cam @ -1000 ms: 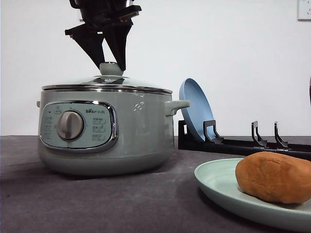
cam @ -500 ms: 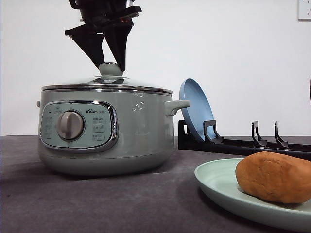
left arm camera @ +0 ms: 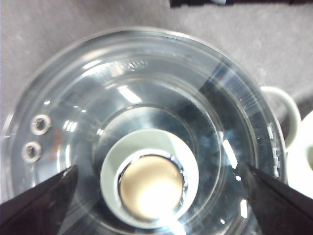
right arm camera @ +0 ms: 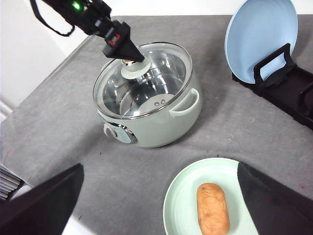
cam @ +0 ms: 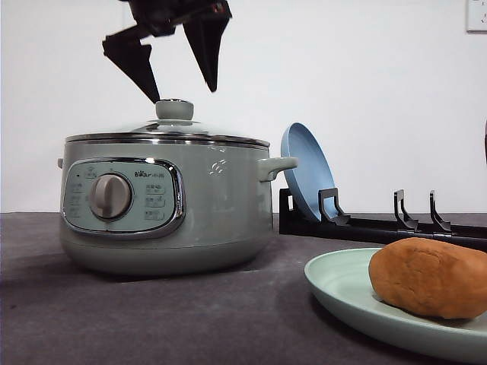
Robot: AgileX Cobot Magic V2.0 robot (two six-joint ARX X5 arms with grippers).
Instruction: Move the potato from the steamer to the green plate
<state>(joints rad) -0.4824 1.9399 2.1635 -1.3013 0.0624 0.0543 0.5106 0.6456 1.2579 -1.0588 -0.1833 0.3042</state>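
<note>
The orange-brown potato lies on the pale green plate at the front right. To the left stands the sage-green steamer, its glass lid closed. My left gripper hangs open just above the lid's green knob, fingers spread on either side of it and not touching. My right gripper is open and holds nothing, high over the table near the plate.
A blue plate leans upright in a black rack behind and right of the steamer. Grey tabletop lies between the steamer and the green plate.
My left gripper was shut around the lid knob. It has opened, let go and risen a little. The lid, potato and plates have not moved.
</note>
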